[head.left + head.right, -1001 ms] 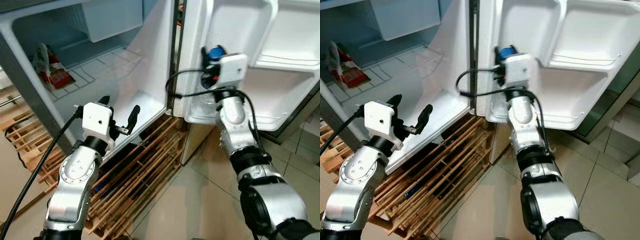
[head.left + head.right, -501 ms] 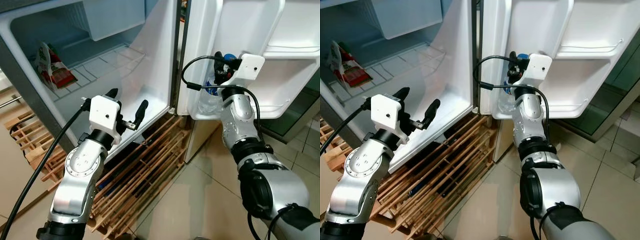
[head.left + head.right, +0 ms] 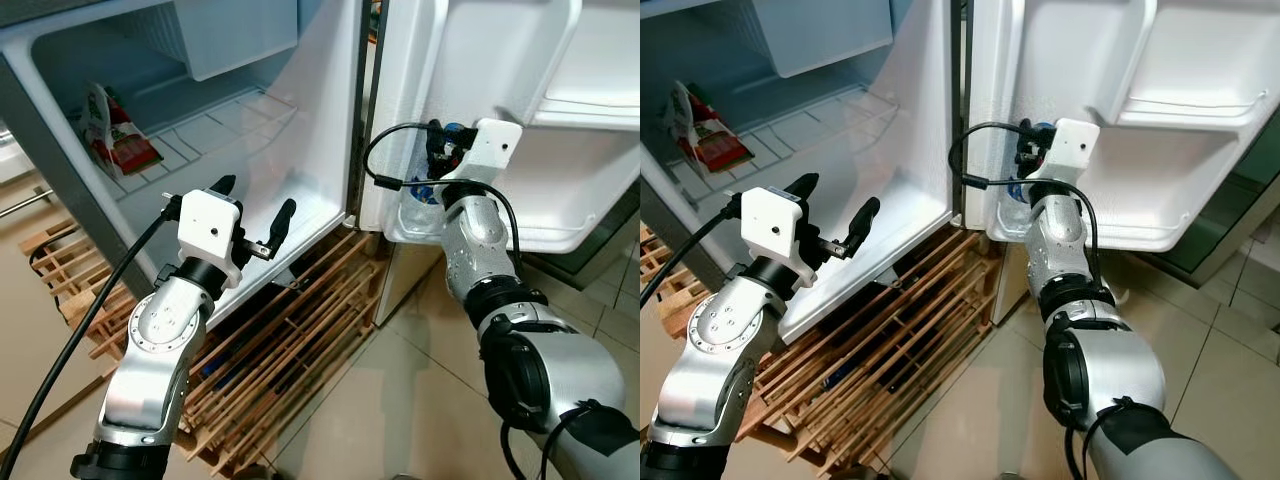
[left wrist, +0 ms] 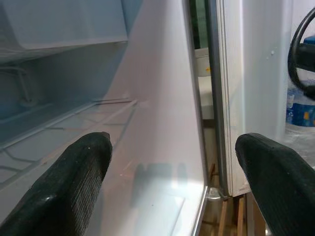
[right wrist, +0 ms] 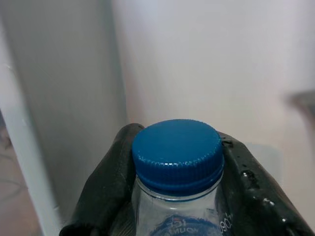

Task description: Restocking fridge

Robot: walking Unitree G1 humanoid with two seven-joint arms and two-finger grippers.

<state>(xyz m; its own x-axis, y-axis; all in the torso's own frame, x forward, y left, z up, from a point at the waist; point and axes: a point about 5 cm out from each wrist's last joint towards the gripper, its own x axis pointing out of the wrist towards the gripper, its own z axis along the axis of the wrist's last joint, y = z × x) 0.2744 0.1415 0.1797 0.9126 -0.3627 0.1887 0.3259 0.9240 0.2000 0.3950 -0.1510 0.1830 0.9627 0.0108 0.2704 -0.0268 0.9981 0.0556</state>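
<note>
Lowering since a second ago, right tool (image 3: 437, 160) is clamping the slippery, probably weighty water bottle (image 5: 177, 196) just under its blue cap (image 5: 177, 150), settling it into the door shelf (image 3: 560, 235), while left tool (image 3: 250, 215) is hanging open.

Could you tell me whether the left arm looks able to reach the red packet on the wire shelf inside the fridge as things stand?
Probably yes. The left gripper hangs open before the open fridge, and nothing stands between it and the red packet on the wire shelf.

Wire shelf (image 3: 215, 135) inside fridge: red-and-white packet (image 3: 115, 140) at its 9 o'clock end, leaning upright. Door shelf (image 3: 560, 235), lowest: clear bottle (image 3: 418, 200), blue cap, at its 9 o'clock corner. Tiled floor (image 3: 400, 400): wooden slatted pallet (image 3: 270, 350) under fridge.
</note>
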